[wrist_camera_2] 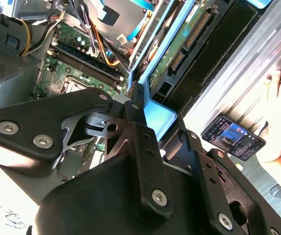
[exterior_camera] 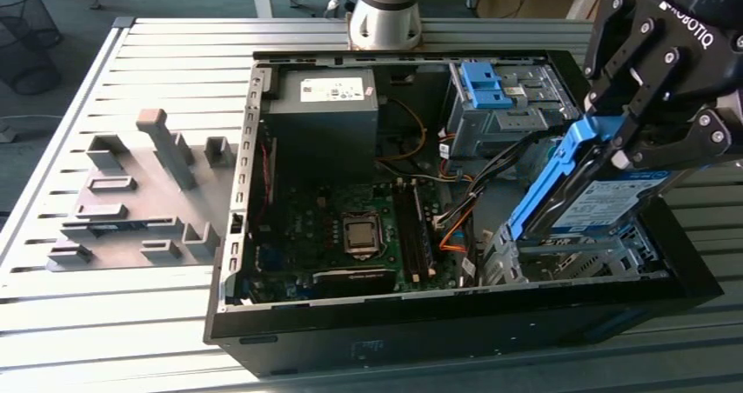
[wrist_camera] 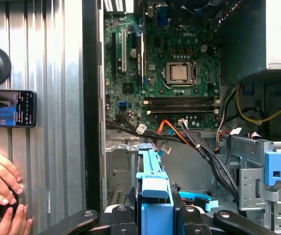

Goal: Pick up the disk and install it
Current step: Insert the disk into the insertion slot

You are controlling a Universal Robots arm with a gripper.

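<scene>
Clamping the disk (exterior_camera: 604, 203) by its blue bracket, gripper (exterior_camera: 656, 145) closed tight on both sides, disk tilted steeply over the drive cage (exterior_camera: 569, 261), in the computer case's (exterior_camera: 348, 345) corner toward the exterior view's right

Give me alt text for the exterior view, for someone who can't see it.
The gripper holds a disk with a blue bracket, tilted, over the drive cage at the exterior view's right of an open computer case. The case lies on a slatted metal table.
</scene>
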